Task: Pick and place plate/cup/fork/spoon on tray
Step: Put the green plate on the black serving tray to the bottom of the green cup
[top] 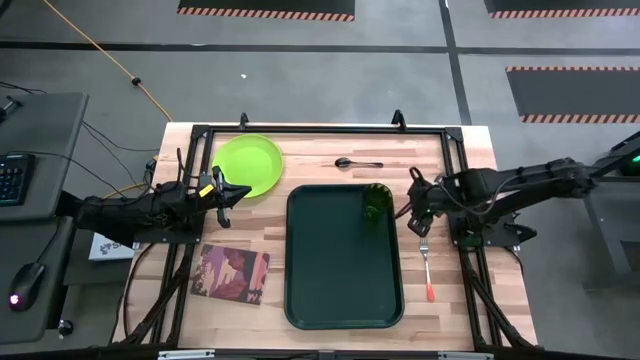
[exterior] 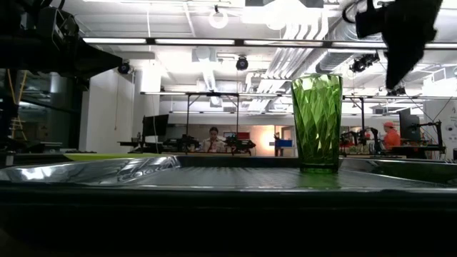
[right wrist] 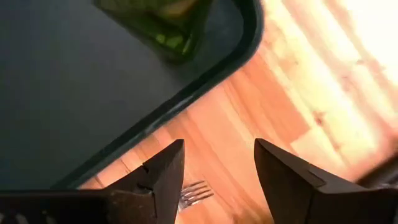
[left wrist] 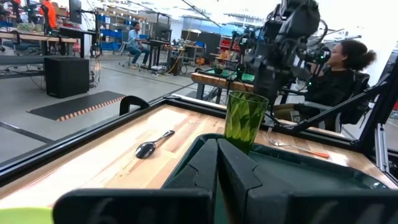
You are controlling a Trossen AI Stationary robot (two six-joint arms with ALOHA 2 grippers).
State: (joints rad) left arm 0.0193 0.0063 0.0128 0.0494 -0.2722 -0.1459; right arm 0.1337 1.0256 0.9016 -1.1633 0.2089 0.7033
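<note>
The dark green tray [top: 343, 290] lies at the table's middle. The green cup [top: 377, 202] stands upright on its base in the tray's far right corner, also seen in the low view [exterior: 316, 121]. The lime plate [top: 247, 165] lies flat at the far left, and the dark spoon [top: 357, 162] lies beyond the tray. The orange-handled fork [top: 427, 270] lies right of the tray. My right gripper [top: 420, 225] hangs open above the fork's tines [right wrist: 194, 194], pointing steeply down. My left gripper [top: 238, 192] is shut, level, beside the plate's near edge.
A reddish-brown patterned mat [top: 231, 275] lies left of the tray at the near side. A black frame [top: 320, 130] borders the tabletop. A person [left wrist: 342, 68] sits beyond the table's right side. Bare wood shows between the tray and the fork.
</note>
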